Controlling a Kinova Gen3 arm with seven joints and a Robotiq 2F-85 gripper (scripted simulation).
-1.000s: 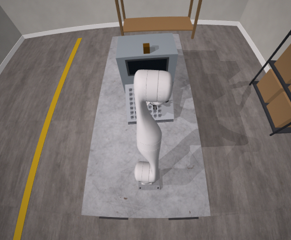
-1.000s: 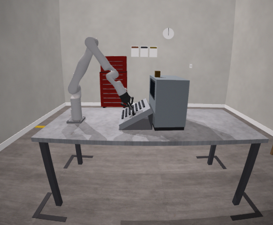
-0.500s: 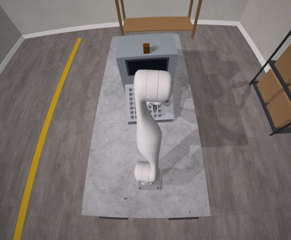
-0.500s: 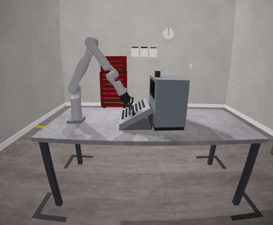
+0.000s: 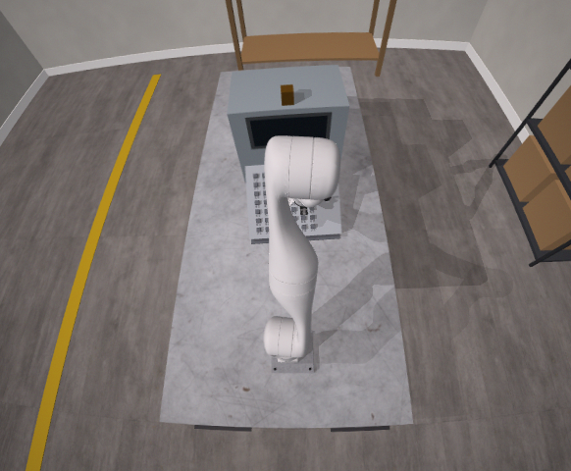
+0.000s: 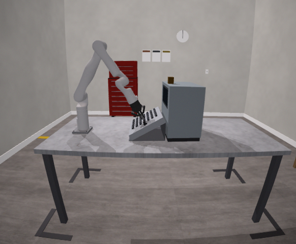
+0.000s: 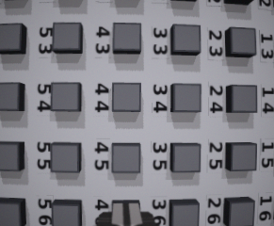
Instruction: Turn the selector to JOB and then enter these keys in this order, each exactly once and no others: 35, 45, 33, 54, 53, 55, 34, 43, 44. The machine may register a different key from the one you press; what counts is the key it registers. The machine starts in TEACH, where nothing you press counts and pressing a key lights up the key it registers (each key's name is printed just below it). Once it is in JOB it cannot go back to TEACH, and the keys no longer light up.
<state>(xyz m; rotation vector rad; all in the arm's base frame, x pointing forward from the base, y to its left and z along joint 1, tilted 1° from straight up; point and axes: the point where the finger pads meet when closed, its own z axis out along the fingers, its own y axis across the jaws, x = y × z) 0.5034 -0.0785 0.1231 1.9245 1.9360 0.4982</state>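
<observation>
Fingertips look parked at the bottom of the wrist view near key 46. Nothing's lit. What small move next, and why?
Probably ease straight down to press key 46 as a test. The gripper is shut on nothing, its tips over that key in the 4 column, below key 45. No key in view is lit, so which key this one registers hasn't shown yet. I can't see the selector's setting.

Workshop: red tool chest [image 6: 122, 89], yellow floor line [image 5: 90, 243], storage rack [image 5: 516, 194] with boxes [image 5: 554, 213].
</observation>
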